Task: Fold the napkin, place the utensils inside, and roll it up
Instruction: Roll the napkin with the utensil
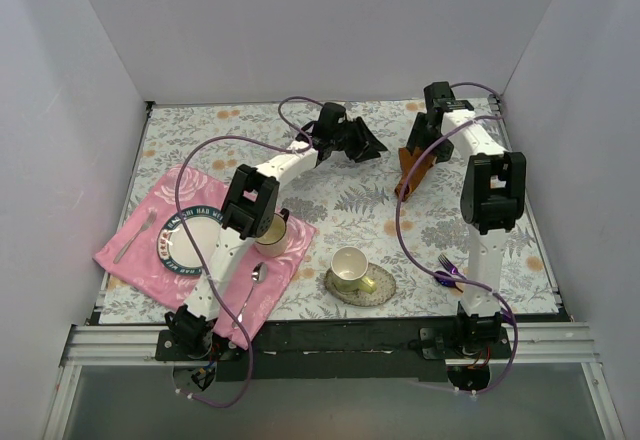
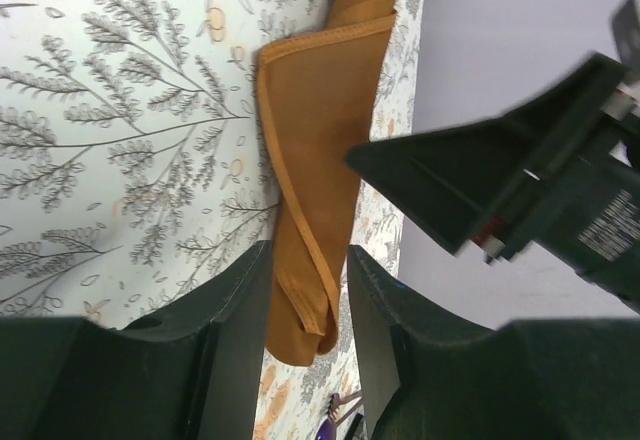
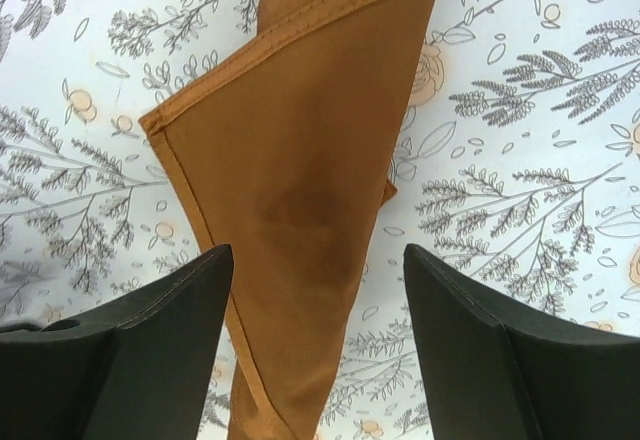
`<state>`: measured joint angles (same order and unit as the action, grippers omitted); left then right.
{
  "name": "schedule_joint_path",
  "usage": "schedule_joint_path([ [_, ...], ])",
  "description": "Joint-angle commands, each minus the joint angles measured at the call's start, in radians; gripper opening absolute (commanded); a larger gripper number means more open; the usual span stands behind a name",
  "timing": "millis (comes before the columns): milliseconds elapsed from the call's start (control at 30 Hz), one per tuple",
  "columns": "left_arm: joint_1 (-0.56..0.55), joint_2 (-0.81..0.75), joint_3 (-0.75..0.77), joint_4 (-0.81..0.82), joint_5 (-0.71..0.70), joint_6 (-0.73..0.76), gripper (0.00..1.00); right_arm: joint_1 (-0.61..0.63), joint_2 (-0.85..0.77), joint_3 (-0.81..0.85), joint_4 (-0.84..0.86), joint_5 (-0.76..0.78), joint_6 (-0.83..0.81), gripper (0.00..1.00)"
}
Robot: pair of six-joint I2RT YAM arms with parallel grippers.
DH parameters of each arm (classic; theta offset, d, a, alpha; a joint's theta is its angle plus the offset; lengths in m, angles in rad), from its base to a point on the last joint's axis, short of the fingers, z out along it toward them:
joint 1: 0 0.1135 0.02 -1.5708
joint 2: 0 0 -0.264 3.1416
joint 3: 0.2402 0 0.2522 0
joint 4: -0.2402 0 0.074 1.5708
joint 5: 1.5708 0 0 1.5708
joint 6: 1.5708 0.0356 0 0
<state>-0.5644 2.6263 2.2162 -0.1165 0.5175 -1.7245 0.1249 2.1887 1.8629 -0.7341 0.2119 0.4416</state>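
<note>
The rust-orange napkin [image 1: 409, 178] lies folded into a narrow strip on the floral tablecloth at the back right. It shows in the left wrist view [image 2: 320, 160] and the right wrist view [image 3: 300, 190]. My right gripper [image 1: 420, 146] hovers over its far end, jaws wide open, with the cloth seen between the fingers [image 3: 318, 290]. My left gripper [image 1: 377, 149] is open just left of the napkin, its fingers framing the cloth's end [image 2: 308, 310]. The utensils [image 1: 447, 273] lie by the right arm's base; a purple fork tip [image 2: 335, 422] shows. I cannot make out the orange knife.
A pink cloth [image 1: 140, 255] at the front left carries a plate [image 1: 176, 247], a silver fork [image 1: 135, 238], a silver spoon [image 1: 255, 278] and a mug [image 1: 272, 232]. A cup [image 1: 348, 265] stands on a saucer [image 1: 378, 286] at the front centre. White walls enclose the table.
</note>
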Motion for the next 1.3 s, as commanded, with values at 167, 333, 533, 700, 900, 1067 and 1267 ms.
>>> schedule_joint_path([
  [167,-0.011,-0.16,-0.041,-0.044,-0.01,0.081,0.36,0.004,0.095,0.1,-0.028,0.06,0.019,0.76],
  [333,-0.02,-0.172,-0.047,-0.068,-0.03,0.111,0.37,0.004,0.091,0.075,-0.016,0.073,0.037,0.7],
  [533,-0.032,-0.177,-0.047,-0.078,-0.033,0.115,0.37,-0.004,0.054,-0.019,0.039,0.021,0.055,0.59],
  [700,-0.048,-0.161,-0.032,-0.077,-0.028,0.106,0.37,-0.034,-0.023,-0.186,0.177,-0.115,0.059,0.42],
  [900,-0.06,-0.137,-0.004,-0.054,-0.014,0.086,0.37,-0.07,-0.095,-0.306,0.369,-0.342,0.022,0.29],
  [1067,-0.063,-0.149,0.002,-0.052,-0.019,0.08,0.36,-0.08,-0.136,-0.399,0.496,-0.564,0.003,0.28],
  [1267,-0.063,-0.163,-0.01,-0.054,-0.02,0.069,0.35,-0.08,-0.148,-0.479,0.639,-0.765,0.051,0.28],
])
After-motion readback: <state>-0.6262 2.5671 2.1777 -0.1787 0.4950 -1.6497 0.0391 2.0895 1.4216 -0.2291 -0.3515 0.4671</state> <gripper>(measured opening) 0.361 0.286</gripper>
